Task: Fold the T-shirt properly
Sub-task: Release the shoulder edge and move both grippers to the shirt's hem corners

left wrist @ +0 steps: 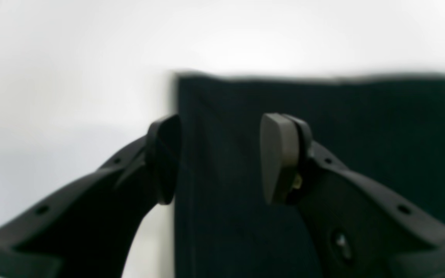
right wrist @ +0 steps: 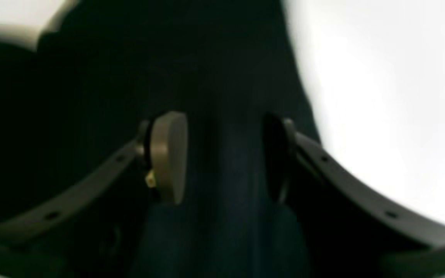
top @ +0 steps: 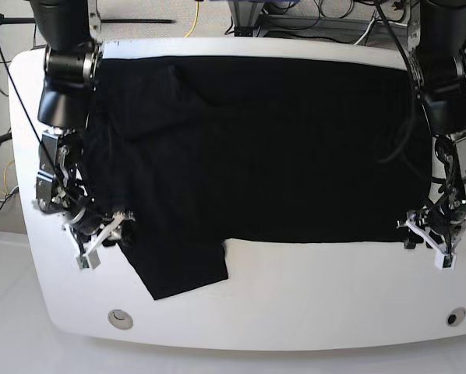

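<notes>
t-shirt (top: 256,148): i see it spread black across the white counter (top: 295,312).
left gripper (left wrist: 218,158): jaws apart, straddling its corner edge.
right gripper (right wrist: 226,158): jaws apart over a cloth fold.

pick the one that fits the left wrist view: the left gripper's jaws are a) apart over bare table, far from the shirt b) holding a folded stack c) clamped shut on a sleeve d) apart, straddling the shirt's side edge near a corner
d: in the left wrist view the left gripper has its jaws apart, one finger over the white table and the other over the black T-shirt, beside its squared corner.
</notes>
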Robot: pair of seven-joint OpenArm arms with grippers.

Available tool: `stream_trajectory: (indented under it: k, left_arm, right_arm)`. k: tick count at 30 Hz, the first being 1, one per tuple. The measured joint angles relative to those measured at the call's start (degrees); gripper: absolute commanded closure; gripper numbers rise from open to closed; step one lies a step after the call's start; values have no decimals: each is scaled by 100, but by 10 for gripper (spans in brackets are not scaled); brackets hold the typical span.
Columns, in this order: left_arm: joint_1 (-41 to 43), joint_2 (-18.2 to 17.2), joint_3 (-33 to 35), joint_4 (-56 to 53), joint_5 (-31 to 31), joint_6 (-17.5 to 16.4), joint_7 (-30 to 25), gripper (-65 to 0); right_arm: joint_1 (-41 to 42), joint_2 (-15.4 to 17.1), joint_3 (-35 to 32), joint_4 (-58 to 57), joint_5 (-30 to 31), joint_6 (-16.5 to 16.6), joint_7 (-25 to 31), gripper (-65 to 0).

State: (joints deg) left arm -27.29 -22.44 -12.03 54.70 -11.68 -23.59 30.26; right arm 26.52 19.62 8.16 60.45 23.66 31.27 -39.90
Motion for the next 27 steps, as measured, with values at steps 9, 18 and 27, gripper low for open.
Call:
stream_trajectory:
  k: [9, 18, 27]
  left_arm:
    - [-323, -79, -105, -1027, 173, -52, -289, -325]
    - [-433, -96, -160, -1335, 221, -90, -658, -303]
    - [-400, -101, -146, -1484, 197, -83, -721, -319]
  right_arm:
    - [520, 7, -315, -1174, -151, -162, 219, -299]
    - [505, -236, -321, -1504, -144, -127, 361, -294]
    - [597, -341, -330, -1631, -503, -116, 756, -296]
